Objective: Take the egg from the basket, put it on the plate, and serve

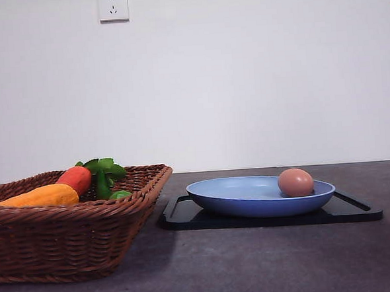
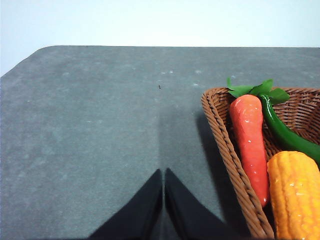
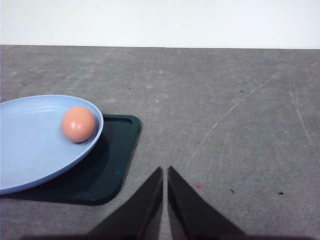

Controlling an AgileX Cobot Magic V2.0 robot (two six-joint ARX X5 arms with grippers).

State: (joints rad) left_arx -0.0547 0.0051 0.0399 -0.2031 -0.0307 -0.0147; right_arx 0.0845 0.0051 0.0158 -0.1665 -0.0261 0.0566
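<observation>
On the far left of my front view sits the basket (image 1: 75,239) on the counter (image 1: 255,261), holding an orange-yellow corn toy (image 1: 42,196), a carrot (image 1: 78,178) with green leaves and a green pepper (image 1: 118,195). From the left wrist camera I see my left gripper (image 2: 163,172) with its tips pressed together, holding nothing, over bare counter just beside the basket's braided rim. Moving right, the black tray (image 1: 186,213) lies flat near the basket but apart from it, and the plate (image 1: 244,196) rests on it. The egg (image 1: 296,182) lies inside the plate, against its right rim — no longer in the basket. Through the right wrist camera, my right gripper (image 3: 165,172) is also closed and empty — over the counter near the tray's corner, apart from the egg.
</observation>
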